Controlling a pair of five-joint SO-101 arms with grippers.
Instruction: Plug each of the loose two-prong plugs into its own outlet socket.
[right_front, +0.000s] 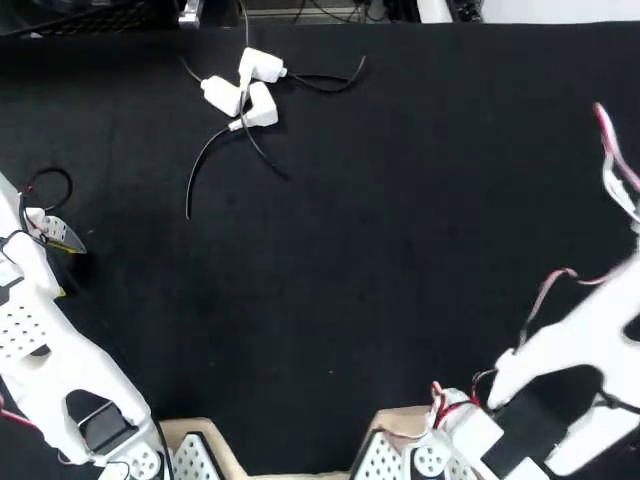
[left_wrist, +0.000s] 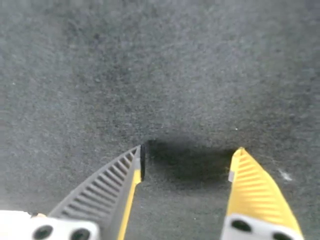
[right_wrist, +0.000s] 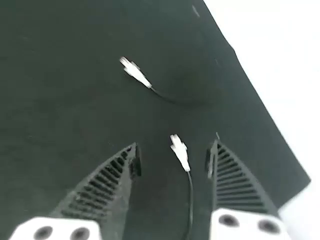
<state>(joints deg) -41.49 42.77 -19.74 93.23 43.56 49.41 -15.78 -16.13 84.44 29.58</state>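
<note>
Matt, fuzzy black cloth (left_wrist: 150, 75); smooth white plastic plugs (right_wrist: 179, 150); ribbed yellow plastic on left hand (left_wrist: 190, 151).

A black, felt-like cloth (right_front: 420, 260) covers the table across the whole high view, and up close in the left wrist view its nap shows as a fine grey fuzz. Beyond its far edge runs a dark strip with cables (right_front: 330, 8) and a pale surface (right_front: 560, 8). In the right wrist view the cloth ends in a straight edge against a bright white surface (right_wrist: 280, 65). A tan board (right_front: 238, 465) sits at the near edge.
</note>
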